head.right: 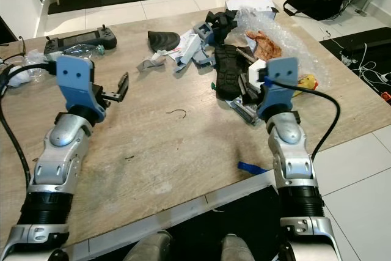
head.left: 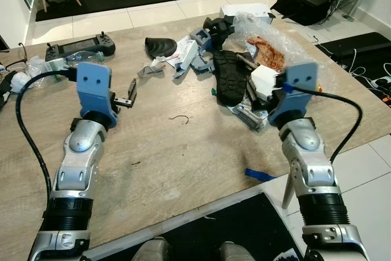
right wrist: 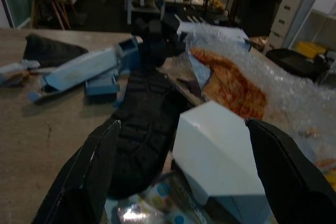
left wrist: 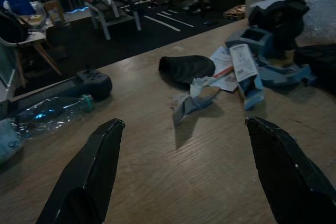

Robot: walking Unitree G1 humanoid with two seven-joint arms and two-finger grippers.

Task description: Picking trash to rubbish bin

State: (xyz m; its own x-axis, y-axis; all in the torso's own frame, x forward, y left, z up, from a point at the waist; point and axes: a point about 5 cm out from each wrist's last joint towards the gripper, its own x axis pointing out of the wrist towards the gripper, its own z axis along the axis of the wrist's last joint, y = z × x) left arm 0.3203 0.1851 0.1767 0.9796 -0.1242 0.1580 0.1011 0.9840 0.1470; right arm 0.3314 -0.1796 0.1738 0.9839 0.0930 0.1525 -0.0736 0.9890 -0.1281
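Evidently, in the left eye view, both arms are held forward over the wooden table (head.left: 183, 151), presumably to work the trash pile (head.left: 238, 59): the right gripper (head.left: 267, 101) is set at the pile's near edge, while the left gripper (head.left: 129, 91) hovers apart from it, over bare wood. From the left wrist view, its fingers are seen spread wide and empty, with a crumpled grey scrap (left wrist: 191, 103) ahead between them. From the right wrist view, the fingers are likewise spread, framing a white box (right wrist: 220, 156), smooth and angular, lying just beside a black shoe sole (right wrist: 142, 135) and before crinkled bubble wrap (right wrist: 294, 98).
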